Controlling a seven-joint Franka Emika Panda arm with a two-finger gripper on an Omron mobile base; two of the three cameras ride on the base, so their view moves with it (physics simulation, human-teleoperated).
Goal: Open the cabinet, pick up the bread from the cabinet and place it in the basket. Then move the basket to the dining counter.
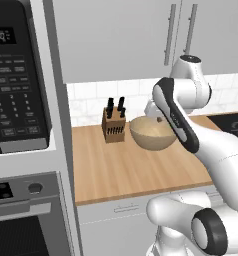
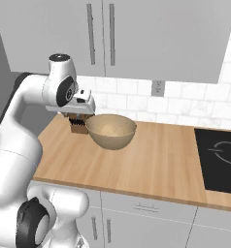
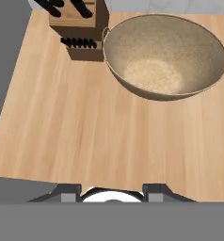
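**Task items: condition and position**

I record the cabinet (image 2: 137,36) as closed: 2 light grey flat doors meeting at a centre seam, each with 1 long vertical metal bar handle beside that seam. It hangs on the wall above the tiled backsplash. The basket (image 3: 165,56) is a wide, round, tan bowl, upright, with a speckled beige interior. It stands on the wooden worktop below the cabinet, just beside the knife block, near the back wall.
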